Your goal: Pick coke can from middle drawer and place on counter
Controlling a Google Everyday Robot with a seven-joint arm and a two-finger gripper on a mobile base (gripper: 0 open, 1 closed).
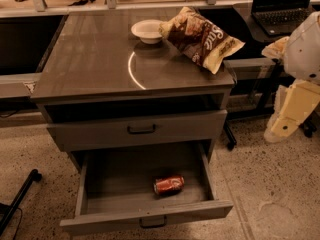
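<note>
End effector [289,115] hangs beside counter [95,59] (coke can [169,184] in drawer [125,176]).

Coke can [169,184] on its side in open middle drawer [145,223].
Red, silver ends, right of drawer centre; glossy counter [95,59] above drawer; gripper [289,113] right of drawer, well apart.
</note>
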